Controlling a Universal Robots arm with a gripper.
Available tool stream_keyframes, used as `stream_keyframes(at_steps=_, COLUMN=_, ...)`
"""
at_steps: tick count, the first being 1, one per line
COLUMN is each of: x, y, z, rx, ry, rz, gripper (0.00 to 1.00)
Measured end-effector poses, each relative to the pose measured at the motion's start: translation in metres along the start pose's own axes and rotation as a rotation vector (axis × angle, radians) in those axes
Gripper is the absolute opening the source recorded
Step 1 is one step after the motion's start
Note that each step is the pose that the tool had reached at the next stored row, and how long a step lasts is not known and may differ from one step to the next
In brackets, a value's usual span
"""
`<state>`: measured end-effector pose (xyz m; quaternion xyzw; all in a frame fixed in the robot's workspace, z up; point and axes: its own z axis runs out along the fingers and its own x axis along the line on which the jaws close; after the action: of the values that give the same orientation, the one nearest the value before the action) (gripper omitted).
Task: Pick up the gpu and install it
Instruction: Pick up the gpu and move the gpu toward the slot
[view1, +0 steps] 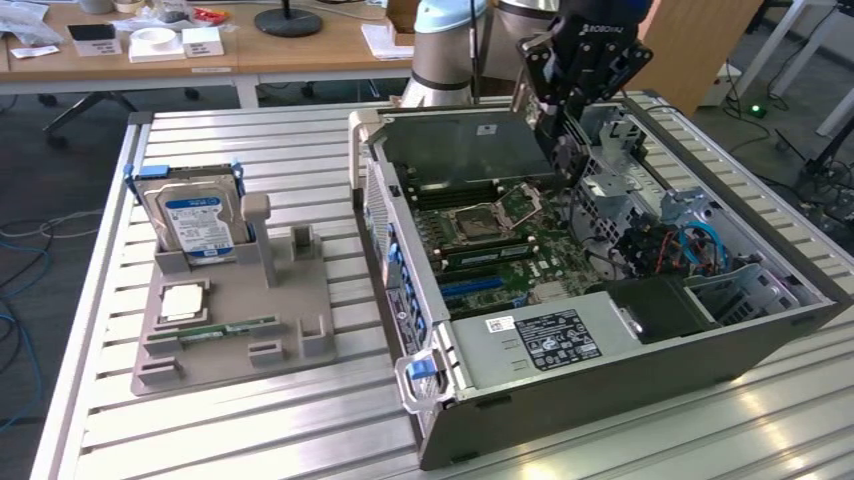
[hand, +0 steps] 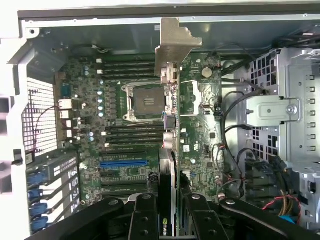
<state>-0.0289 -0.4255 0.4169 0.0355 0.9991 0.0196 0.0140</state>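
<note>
The end effector (hand: 169, 206) is opening around the gpu (hand: 170, 115), with one finger (hand: 145, 212) on each flat face of the card. The wrist view sees the card edge-on, its silver end bracket (hand: 173, 44) at the end far from the grip.

In the exterior view the end effector (view1: 561, 120) has the gpu (view1: 467, 140) over the far end of the open computer case (view1: 627, 350). The card hangs above the motherboard (view1: 497, 240) and is not seated in any slot.

Inside the case, the processor socket (hand: 145, 102) and a blue expansion slot (hand: 122, 162) lie below the card.

Outside the case, on the exterior view's left, a hard drive (view1: 198, 215) stands in a grey holder (view1: 287, 310) on the tabletop (view1: 267, 425).

The card looks light and stiff but fragile. It is best pinched across bare board near one end, clear of the connector edge, and kept square so it doesn't twist.
</note>
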Motion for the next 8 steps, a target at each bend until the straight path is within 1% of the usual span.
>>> stream_keyframes(at_steps=8, x=-0.022, y=0.0015, z=0.0008, rx=0.0001, ry=0.0001, rz=0.000, gripper=0.26)
